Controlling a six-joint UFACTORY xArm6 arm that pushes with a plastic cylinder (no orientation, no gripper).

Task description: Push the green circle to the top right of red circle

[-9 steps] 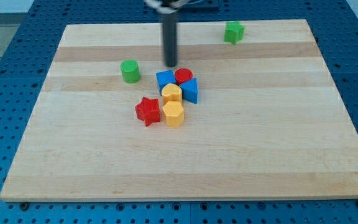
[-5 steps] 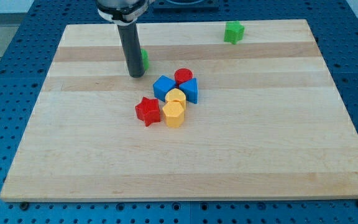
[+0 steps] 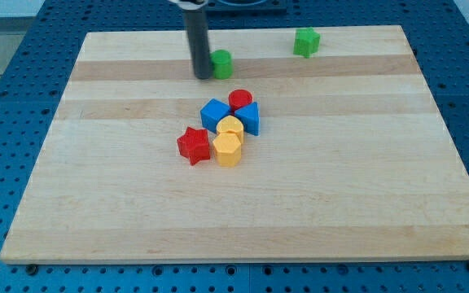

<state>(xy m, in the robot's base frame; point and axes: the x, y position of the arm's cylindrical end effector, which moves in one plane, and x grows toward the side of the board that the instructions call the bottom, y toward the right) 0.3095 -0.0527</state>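
Note:
The green circle (image 3: 221,63) sits on the wooden board (image 3: 340,179), above and slightly left of the red circle (image 3: 240,100). My tip (image 3: 203,76) is right against the green circle's left side. The red circle sits at the top of a cluster of blocks near the board's middle.
The cluster holds a blue cube (image 3: 215,113), a blue triangle-like block (image 3: 250,119), two yellow blocks (image 3: 230,127) (image 3: 227,150) and a red star (image 3: 193,145). A green star-like block (image 3: 305,41) lies near the top right.
My tip moved left to the green circle, then up and right, pushing it from left of the cluster to a spot above it.

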